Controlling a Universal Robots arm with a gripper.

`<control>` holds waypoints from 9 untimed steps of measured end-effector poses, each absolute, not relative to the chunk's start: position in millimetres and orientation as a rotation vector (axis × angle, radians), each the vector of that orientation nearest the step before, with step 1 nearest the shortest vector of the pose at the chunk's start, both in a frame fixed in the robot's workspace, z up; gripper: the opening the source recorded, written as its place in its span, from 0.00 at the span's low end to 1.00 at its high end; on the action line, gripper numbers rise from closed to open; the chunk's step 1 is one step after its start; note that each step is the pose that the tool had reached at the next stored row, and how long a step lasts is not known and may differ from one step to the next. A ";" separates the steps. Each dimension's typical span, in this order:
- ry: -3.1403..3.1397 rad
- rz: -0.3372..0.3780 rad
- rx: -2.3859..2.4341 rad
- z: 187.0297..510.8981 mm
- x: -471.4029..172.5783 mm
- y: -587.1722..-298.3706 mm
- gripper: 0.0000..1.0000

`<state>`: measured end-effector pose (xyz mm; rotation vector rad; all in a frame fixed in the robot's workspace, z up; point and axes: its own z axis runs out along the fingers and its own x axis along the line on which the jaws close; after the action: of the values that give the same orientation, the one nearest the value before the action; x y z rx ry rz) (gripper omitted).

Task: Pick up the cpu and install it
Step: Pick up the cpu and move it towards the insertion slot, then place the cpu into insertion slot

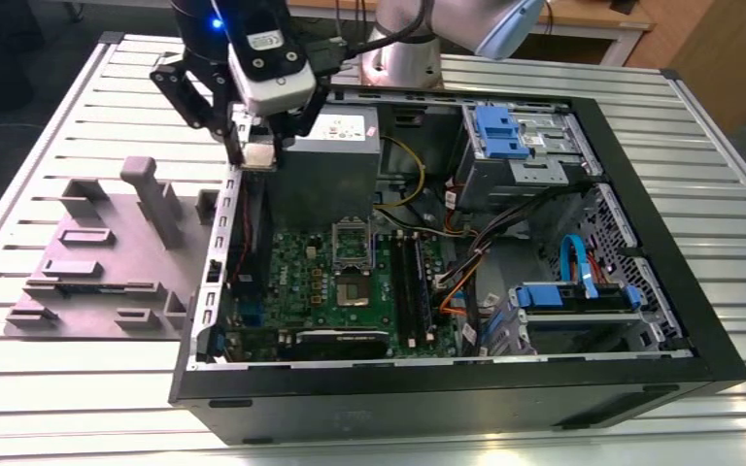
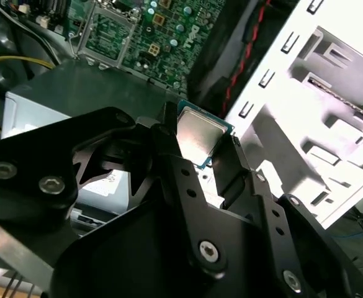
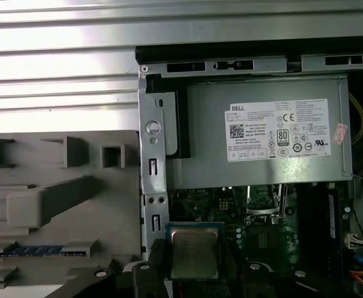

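Worktop (image 1: 50,146) of ribbed metal carries an open computer case (image 1: 477,398).
At the exterior view's upper left the end effector (image 1: 259,148) grips the cpu (image 1: 259,159) above the case's edge; wooden furniture (image 1: 717,49) stands upper right.

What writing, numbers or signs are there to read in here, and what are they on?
White label on the grey metal box: "DELL", an 80 PLUS logo and a CE mark; fine print too small to read reliably.
Pink sticker beside it: blurred.
White tag above the gripper: unreadable.
Metal top of the cpu, clamped in the gripper: no legible print.
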<state>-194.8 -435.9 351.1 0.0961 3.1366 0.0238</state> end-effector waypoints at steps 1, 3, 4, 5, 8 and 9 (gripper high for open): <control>3.137 0.024 0.098 351.1 -192.9 -435.8 0.47; 3.136 0.024 0.101 351.1 -188.8 -435.9 0.47; 3.136 0.024 0.103 351.1 -186.9 -435.9 0.47; 3.136 0.024 0.105 351.1 -184.9 -435.8 0.47; 3.136 0.024 0.110 351.1 -179.3 -435.9 0.47; 3.136 0.024 0.113 351.1 -177.3 -435.9 0.47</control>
<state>-177.3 -435.9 351.1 0.1126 3.1360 0.0236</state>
